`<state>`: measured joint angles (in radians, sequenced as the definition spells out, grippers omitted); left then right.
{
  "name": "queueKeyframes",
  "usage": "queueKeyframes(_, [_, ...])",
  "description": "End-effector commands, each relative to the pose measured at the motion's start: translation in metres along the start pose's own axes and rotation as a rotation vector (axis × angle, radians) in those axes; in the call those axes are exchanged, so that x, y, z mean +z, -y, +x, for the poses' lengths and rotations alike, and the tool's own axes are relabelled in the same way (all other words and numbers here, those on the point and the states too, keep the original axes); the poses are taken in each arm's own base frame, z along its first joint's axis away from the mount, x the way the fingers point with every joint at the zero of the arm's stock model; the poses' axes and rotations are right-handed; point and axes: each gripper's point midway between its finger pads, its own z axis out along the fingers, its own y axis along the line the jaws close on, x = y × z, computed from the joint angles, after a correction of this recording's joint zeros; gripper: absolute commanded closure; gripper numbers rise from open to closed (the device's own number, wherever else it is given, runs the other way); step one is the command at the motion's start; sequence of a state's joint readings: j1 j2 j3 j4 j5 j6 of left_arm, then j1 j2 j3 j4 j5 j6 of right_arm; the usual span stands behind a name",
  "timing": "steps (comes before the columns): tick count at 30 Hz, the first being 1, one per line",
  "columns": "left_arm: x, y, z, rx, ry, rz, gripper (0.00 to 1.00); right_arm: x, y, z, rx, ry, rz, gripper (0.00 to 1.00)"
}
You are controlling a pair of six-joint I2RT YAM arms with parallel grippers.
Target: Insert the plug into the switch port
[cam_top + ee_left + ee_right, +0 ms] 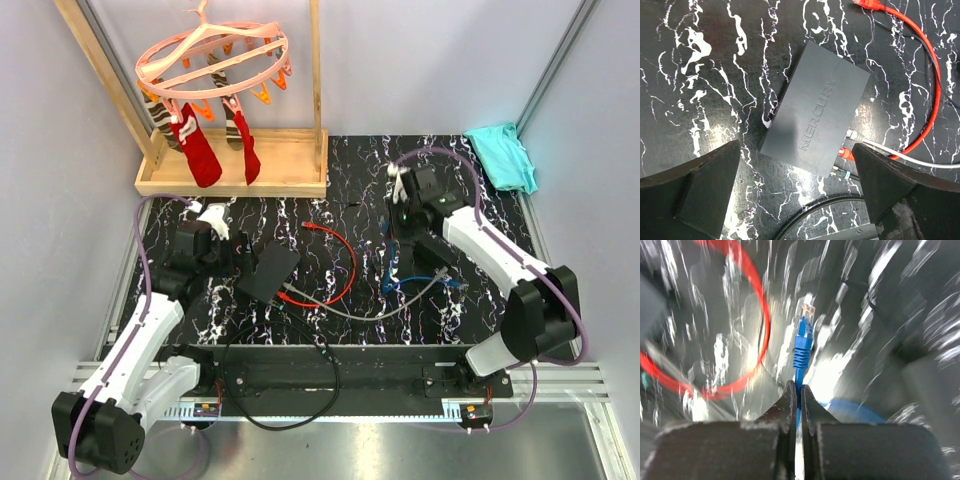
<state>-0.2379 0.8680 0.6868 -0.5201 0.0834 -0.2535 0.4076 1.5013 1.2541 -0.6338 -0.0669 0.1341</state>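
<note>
The switch point(815, 107) is a flat black box lying on the marbled table, also seen in the top view as the switch point(270, 272). Its port edge point(844, 145) faces lower right, with a grey-cabled plug point(855, 135) and a red plug point(846, 154) seated in it. My left gripper point(797, 192) hovers open above the switch's near corner, nothing between its fingers point(700, 185). My right gripper point(799, 390) is shut on the blue cable just behind the blue plug point(803, 332), whose clear tip points away from me. In the top view the right gripper point(402, 262) stands right of the red cable loop point(345, 260).
A grey cable point(380, 310) runs from the switch to the right and a black cable point(300, 400) toward the near edge. A wooden rack point(230, 175) with a pink sock hanger point(212, 55) stands at the back left. A teal cloth point(500, 155) lies at the back right.
</note>
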Motion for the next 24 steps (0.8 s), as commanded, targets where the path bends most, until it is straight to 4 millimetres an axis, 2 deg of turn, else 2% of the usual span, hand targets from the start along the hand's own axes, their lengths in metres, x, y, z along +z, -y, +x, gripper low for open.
queueKeyframes(1, [0.001, 0.016, -0.017, 0.008, 0.052, 0.081, 0.01, -0.005, -0.036, 0.056, 0.053, -0.184, -0.215, 1.0])
queueKeyframes(2, [0.001, 0.017, -0.016, 0.009, 0.049, 0.087, 0.01, -0.002, -0.033, 0.069, 0.064, -0.221, -0.206, 1.0])
queueKeyframes(5, [0.003, 0.018, -0.015, 0.007, 0.042, 0.096, 0.01, 0.003, -0.022, 0.087, 0.08, -0.277, -0.151, 1.0])
queueKeyframes(8, [0.004, 0.02, -0.013, 0.006, 0.032, 0.108, 0.01, 0.004, -0.014, 0.097, 0.095, -0.302, -0.102, 1.0])
queueKeyframes(9, [0.004, 0.021, -0.013, 0.004, 0.029, 0.113, 0.01, 0.004, -0.007, 0.098, 0.089, -0.306, -0.063, 1.0])
queueKeyframes(11, [0.004, 0.023, -0.013, 0.001, 0.03, 0.122, 0.01, 0.0, -0.007, 0.094, 0.06, -0.292, -0.069, 1.0])
queueKeyframes(14, [0.002, 0.03, -0.014, -0.016, 0.034, 0.159, 0.01, -0.015, -0.027, 0.068, 0.009, -0.158, -0.191, 1.0])
queueKeyframes(15, [0.001, 0.035, -0.014, -0.02, 0.038, 0.188, 0.01, -0.027, -0.041, 0.058, -0.01, -0.103, -0.27, 1.0])
queueKeyframes(17, [-0.002, 0.042, -0.015, -0.051, 0.042, 0.223, 0.01, -0.033, -0.056, 0.041, -0.041, -0.009, -0.363, 1.0])
queueKeyframes(18, [-0.005, 0.049, -0.017, -0.059, 0.05, 0.258, 0.01, -0.044, -0.072, 0.028, -0.063, 0.056, -0.456, 1.0])
queueKeyframes(24, [-0.025, 0.08, -0.035, -0.164, 0.097, 0.415, 0.01, -0.059, -0.115, 0.014, -0.067, 0.167, -0.691, 1.0])
